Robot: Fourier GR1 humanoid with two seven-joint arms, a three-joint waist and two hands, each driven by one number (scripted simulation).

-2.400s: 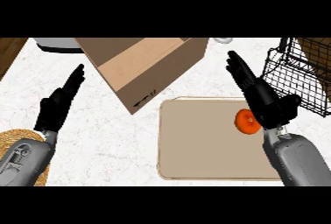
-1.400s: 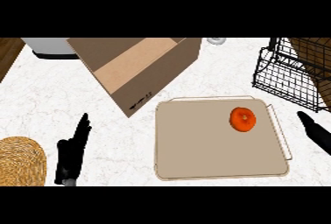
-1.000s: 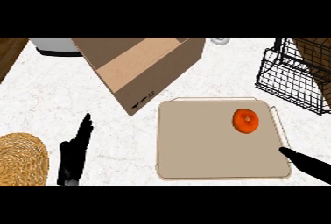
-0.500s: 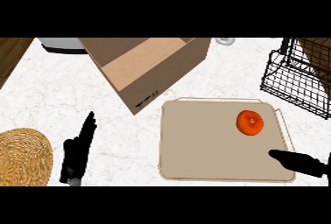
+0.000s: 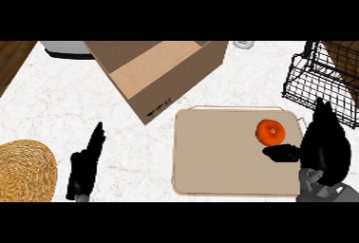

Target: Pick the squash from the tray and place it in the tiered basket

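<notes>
Rising from the lower right corner since half a second ago, the right hand [image 5: 324,147] is now standing beside the tray's right edge, fingers straight and pointing up toward the basket, thumb [image 5: 282,153] reaching left over the tray; it is gripping nothing. Its thumb tip is lying just below the squash [image 5: 270,132], and whether the two are touching cannot be told. That orange squash is resting on the beige tray [image 5: 217,156], near the tray's upper right corner, showing a darker dimple at its middle. At the counter's right edge, the black wire tiered basket [image 5: 324,80] is standing just above and to the right of the tray. An open brown cardboard box [image 5: 161,71] is sitting tilted near the counter's top edge, its lower corner close to the tray's upper left corner; a small dark mark is showing on its side, too small to read. Near the counter's lower left, the left hand [image 5: 85,166] is resting with straight fingers pointing up, pressed together, apart from everything. Just left of it, a woven straw mat [image 5: 24,171] is lying at the counter's left edge. Along the top edge a grey-white vessel [image 5: 67,48] and a small round white object [image 5: 243,43] are partly showing.
</notes>
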